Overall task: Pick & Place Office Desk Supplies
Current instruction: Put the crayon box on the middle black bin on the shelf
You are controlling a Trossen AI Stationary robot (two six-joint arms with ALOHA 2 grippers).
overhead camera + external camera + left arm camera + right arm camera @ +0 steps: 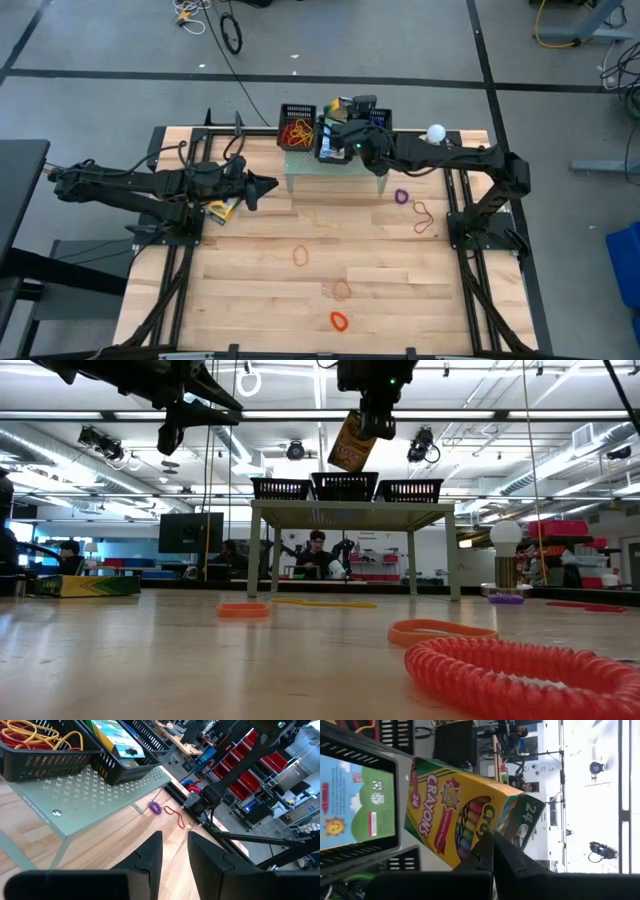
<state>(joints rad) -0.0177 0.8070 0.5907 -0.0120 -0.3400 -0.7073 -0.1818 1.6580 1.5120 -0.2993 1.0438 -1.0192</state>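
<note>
My right gripper (pixel 368 418) is shut on a yellow-and-green crayon box (pixel 351 444) high over the middle black basket (pixel 345 487) on the pale green stand (pixel 350 510). That basket holds another printed box (pixel 355 800). The left basket (pixel 35 747) holds red and yellow rubber bands. A further crayon box (pixel 222 208) lies flat on the table by my left arm. My left gripper (pixel 175 852) hovers open above the table's left part, with nothing between its fingers. Loose bands lie on the wood: orange ones (pixel 300 256), a purple one (pixel 401 196) and a red one (pixel 424 215). My right gripper pinches the crayon box between its two fingers at the edge by its green end flap (pixel 487 831). The fingers come about level from the table's right side. The box (pixel 351 444) hangs tilted below the gripper, clear of the basket and the stand.
A white ball-topped object (pixel 436 132) stands at the table's far right corner, beside the stand. A third black basket (pixel 410 489) sits on the stand's right end. A coiled red band (pixel 520 675) and an orange band (pixel 440 630) lie near the table's front edge.
</note>
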